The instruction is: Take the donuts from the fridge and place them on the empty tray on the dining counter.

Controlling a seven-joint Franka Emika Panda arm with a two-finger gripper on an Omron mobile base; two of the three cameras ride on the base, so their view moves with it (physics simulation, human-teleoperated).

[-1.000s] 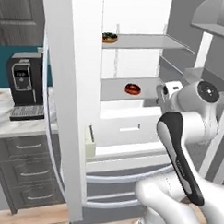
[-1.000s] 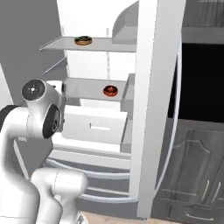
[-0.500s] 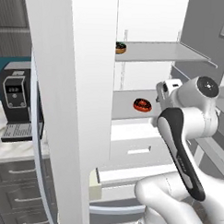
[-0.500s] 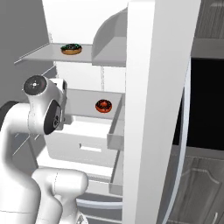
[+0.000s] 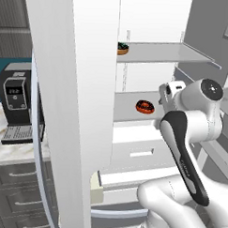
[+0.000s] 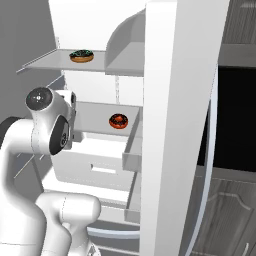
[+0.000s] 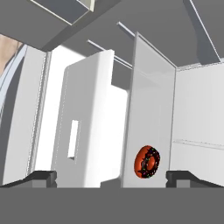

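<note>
The fridge [image 5: 152, 23] stands open with its white inside showing. A tan donut with dark sprinkled icing [image 5: 122, 47] [image 6: 81, 55] lies on the upper shelf. The red-orange donut with dark sprinkled icing [image 5: 145, 106] [image 6: 118, 120] rests on the middle shelf. In the hand view, which is rolled, this red-orange donut [image 7: 147, 162] sits a little ahead, right of centre. My gripper [image 7: 112, 177] is open, its fingertips [image 7: 43, 176] wide apart with nothing between them. It points into the fridge at the middle shelf, short of the donut. The tray and the dining counter are out of view.
The open left fridge door [image 5: 74, 109] rises close on the left, the right door [image 6: 180, 125] close on the right. A white drawer [image 5: 137, 152] sits under the middle shelf. A coffee machine [image 5: 15, 100] stands on a marble worktop [image 5: 15, 151] over grey drawers.
The base has driven closer to the fridge, so both base views have shifted and the shelves and donuts appear larger. The gripper has stayed open.
</note>
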